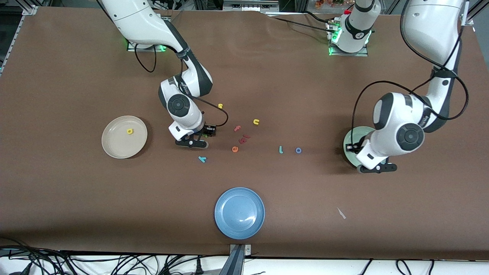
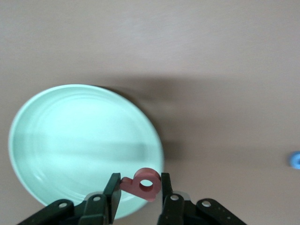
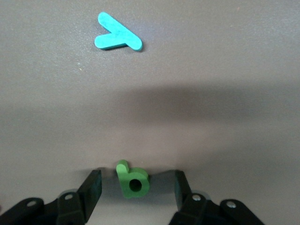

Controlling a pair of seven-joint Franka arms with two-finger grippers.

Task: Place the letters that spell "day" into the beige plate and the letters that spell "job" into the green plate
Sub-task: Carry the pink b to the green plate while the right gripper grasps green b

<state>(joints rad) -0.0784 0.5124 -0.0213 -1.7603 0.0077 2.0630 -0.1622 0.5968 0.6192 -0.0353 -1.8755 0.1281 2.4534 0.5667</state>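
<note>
Three plates sit on the tabletop: one beige plate, one green plate, one blue plate.

My left end effector hangs over the green plate's rim, clamped on the red b.

My right end effector is down at the tabletop with its fingers apart, the green a between them, neither finger touching it. The teal y lies near it, closer to the front camera.

One yellow d lies in the beige plate.

Loose on the tabletop: a teal j and just beside it a blue o, an orange e, a pink f, two dark red pieces I cannot read, a yellow u, and a yellow s.
</note>
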